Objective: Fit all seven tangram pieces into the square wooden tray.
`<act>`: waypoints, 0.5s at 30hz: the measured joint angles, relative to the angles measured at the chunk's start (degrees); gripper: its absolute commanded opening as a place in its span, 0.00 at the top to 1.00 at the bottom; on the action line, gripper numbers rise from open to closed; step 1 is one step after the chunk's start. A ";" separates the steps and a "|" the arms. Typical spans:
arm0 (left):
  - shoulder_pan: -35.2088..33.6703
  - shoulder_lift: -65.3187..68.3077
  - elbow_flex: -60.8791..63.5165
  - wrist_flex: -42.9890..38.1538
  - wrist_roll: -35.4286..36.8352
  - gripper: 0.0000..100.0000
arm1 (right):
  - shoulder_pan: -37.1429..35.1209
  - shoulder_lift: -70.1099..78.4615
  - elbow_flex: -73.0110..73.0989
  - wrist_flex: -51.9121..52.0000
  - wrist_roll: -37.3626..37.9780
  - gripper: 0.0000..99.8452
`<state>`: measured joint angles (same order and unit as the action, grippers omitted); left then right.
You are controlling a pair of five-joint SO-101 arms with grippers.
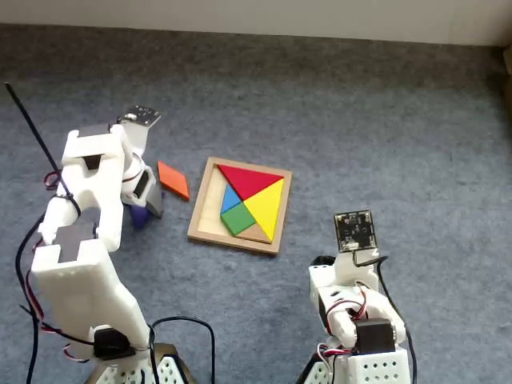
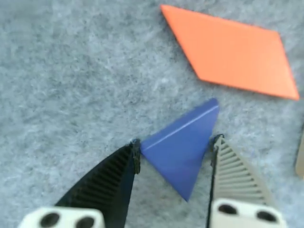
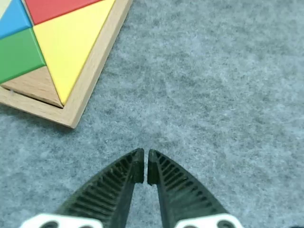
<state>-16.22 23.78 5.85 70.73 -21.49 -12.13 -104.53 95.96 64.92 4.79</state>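
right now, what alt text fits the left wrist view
The left hand grips a dark blue triangular tangram piece between its black and beige fingertips, on grey carpet. A flat orange parallelogram piece lies beyond it, not touching the triangle.

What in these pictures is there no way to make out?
High view: the left arm hides most of the blue triangle.
Right wrist view: the picture's edge cuts off most of the tray.
Left wrist view: unclear whether the triangle rests on carpet or hangs in the left pincer.
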 measured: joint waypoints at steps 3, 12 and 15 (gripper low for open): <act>0.35 0.00 0.00 0.09 0.00 0.80 | 0.00 0.00 0.00 0.00 0.00 0.97; 1.14 0.00 -0.88 0.09 -0.18 0.80 | 0.00 0.00 0.00 0.00 0.00 0.97; 1.14 0.00 -1.23 -0.35 -0.18 0.80 | 0.00 0.00 0.00 0.00 0.00 0.97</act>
<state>-15.08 23.78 4.62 70.37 -21.67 -12.13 -104.53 95.96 64.92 4.79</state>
